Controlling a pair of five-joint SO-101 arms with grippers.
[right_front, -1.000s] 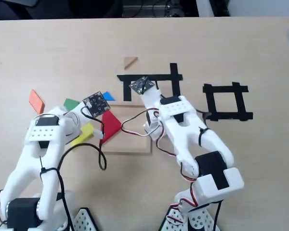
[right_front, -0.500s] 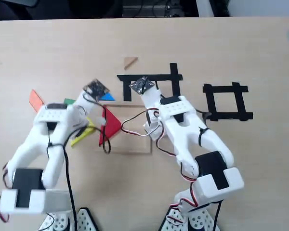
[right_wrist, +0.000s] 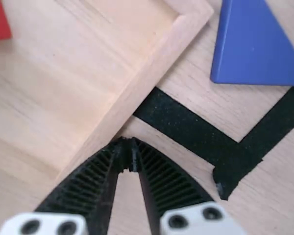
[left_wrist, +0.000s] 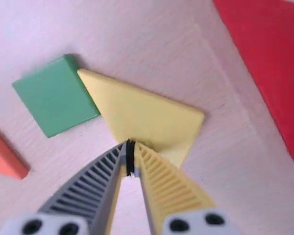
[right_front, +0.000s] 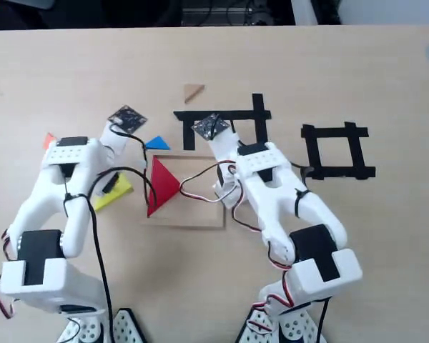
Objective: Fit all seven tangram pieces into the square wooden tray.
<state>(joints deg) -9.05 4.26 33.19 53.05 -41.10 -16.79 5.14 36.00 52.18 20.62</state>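
**A:** Plain light wood table (right_front: 343, 71), two white arms side by side. What changed in the last second?

**B:** The left arm came off the red triangle (right_front: 163, 184). A second ago the left gripper (left_wrist: 130, 159) was right at it, and since then it's swung away from the tray (right_front: 200, 211) towards the loose pieces. The red one hasn't turned. Its long edge still runs along the tray wall with the point aimed at the middle. So I'd say piece one is more or less in, though I can't tell if it's lying flat or hung up on the rim. Every other piece I can spot is outside the tray.

**A:** And the pose now?

**B:** The left fingers are pinched together with nothing between them, tips right at the near edge of the yellow triangle (left_wrist: 142, 115). It spreads out just past the tips. The green square (left_wrist: 56, 100) sits right up against its corner on the grey finger's side, and the orange piece (left_wrist: 5, 156) is further out that way. Red is well off on the yellow finger's side. My guess is yellow's next, and the fingers would need to open first.

The right gripper (right_wrist: 130, 156) hasn't budged. It's closed and empty too, tips by the tray's corner rim. There's black tape (right_wrist: 186, 127) just beyond, then the blue triangle (right_wrist: 255, 44). The tan triangle (right_front: 194, 91) is the farthest out.
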